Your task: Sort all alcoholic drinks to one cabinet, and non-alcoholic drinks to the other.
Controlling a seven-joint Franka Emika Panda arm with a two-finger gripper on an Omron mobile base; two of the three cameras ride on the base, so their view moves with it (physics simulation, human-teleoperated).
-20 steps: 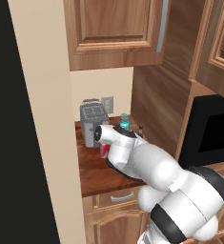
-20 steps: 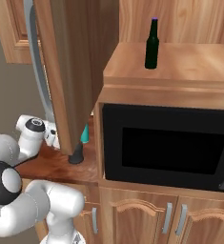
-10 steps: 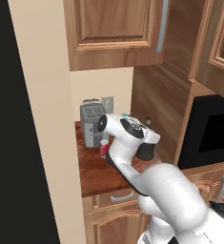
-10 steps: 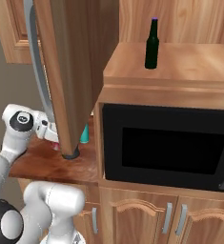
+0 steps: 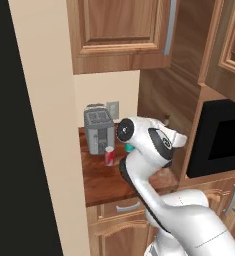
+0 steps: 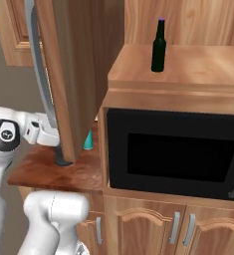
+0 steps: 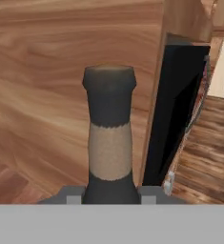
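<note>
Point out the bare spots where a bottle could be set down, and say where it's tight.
The microwave top is bare all around the green bottle. The counter is bare in front of the toaster and red can. Tight: the back corner, where the arm hangs over the teal bottle with the black bottle at its fingers.

Slim dark-green bottle (image 6: 159, 46), purple-capped, upright atop microwave cabinet; black bottle (image 7: 109, 138) upright. Red can (image 5: 109, 156) beside teal bottle (image 6: 88, 141) on counter.

We are finding no readable text, brand, number or sign: the black bottle's (image 7: 109, 143) tan neck band is showing blank.
</note>
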